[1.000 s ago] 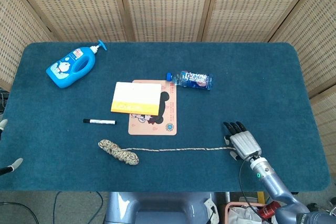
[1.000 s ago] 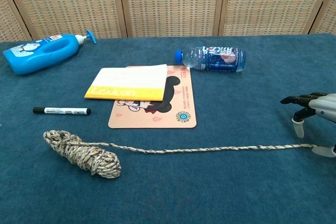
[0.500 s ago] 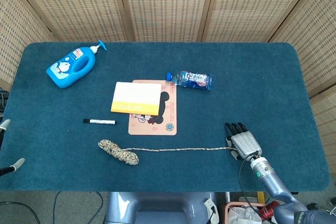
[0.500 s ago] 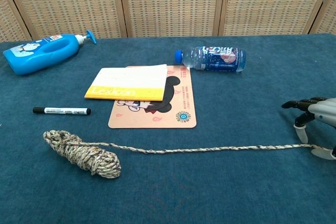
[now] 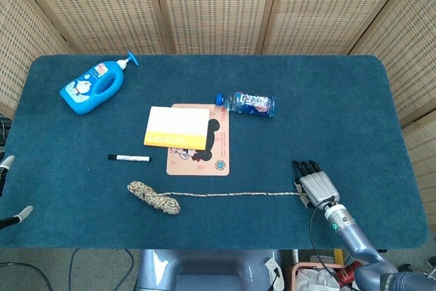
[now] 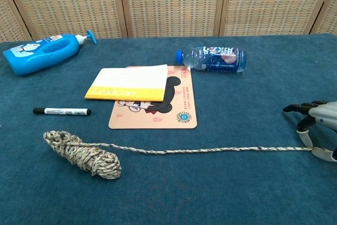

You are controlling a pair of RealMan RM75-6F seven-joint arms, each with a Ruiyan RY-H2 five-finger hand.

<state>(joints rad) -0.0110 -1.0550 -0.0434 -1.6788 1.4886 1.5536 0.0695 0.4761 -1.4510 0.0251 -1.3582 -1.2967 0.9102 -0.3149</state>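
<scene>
**Rope drawn out straight, its free end pinched at the right hand**

Leftmost, the left hand (image 5: 13, 217) barely shows at the counter's near-left edge: a couple of pale fingertips poke in, holding nothing that can be seen, and whether they are spread or curled I cannot tell. On the blue-carpeted counter (image 5: 327, 86) a blue pump bottle of soap (image 5: 92, 86) lies on its side at the far left, well clear of everything else. Nearer the front, a black-capped marker (image 5: 129, 158) lies flat, and just in front of it sits the bundled coil of the rope (image 5: 155, 197), speckled tan and dark. The coil is heavy enough to anchor that end, which would explain why the strand running from it lies nearly straight rather than in loops.

In the middle, a yellow-and-white notebook (image 5: 176, 127) rests on a pink cartoon mouse pad (image 5: 204, 151), overlapping its far-left corner. A clear water bottle (image 5: 248, 104) with a blue cap lies on its side just beyond the pad.

At the right, the rope's free end reaches the right hand (image 5: 315, 185). In the chest view that hand (image 6: 316, 122) is palm down, low over the cloth, with the strand's tip pinched between thumb and a finger while the dark-tipped fingers arch forward. That low grip keeps the line taut along the counter
</scene>
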